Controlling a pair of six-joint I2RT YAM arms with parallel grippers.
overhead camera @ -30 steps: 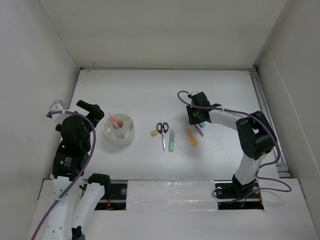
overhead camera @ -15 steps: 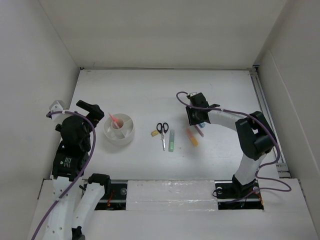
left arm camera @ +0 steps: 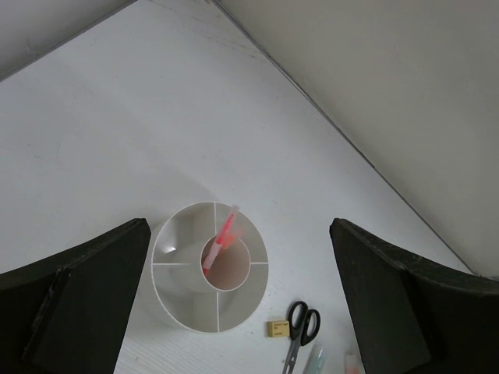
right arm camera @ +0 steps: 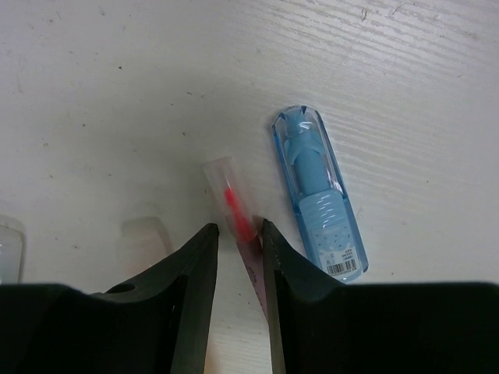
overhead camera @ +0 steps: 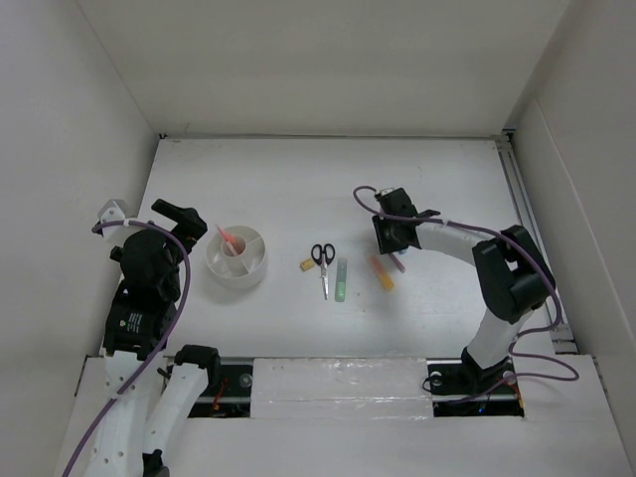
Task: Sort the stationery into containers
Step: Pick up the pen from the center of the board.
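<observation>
White table (right arm camera: 93,70): right gripper (right arm camera: 234,234) narrowly straddles thin pink pen (right arm camera: 232,204) (clear-capped).

A white surface (overhead camera: 298,179) is being viewed from above, enclosed by pale walls. A round white tub (overhead camera: 237,255) with inner dividers is being kept at the left, with a pink pen (overhead camera: 228,239) leaning out of it. To its right, a small tan eraser (overhead camera: 307,264), black-handled scissors (overhead camera: 323,263), a green marker (overhead camera: 341,280) and an orange marker (overhead camera: 382,272) are being displayed in a loose row, none touching. The right gripper (overhead camera: 396,238) is being held low just beside the orange marker, over a thin pink pen (overhead camera: 398,263); its jaws are being hidden by its own body. The left gripper (overhead camera: 181,218) is being held raised, left of the tub, jaws spread.
</observation>
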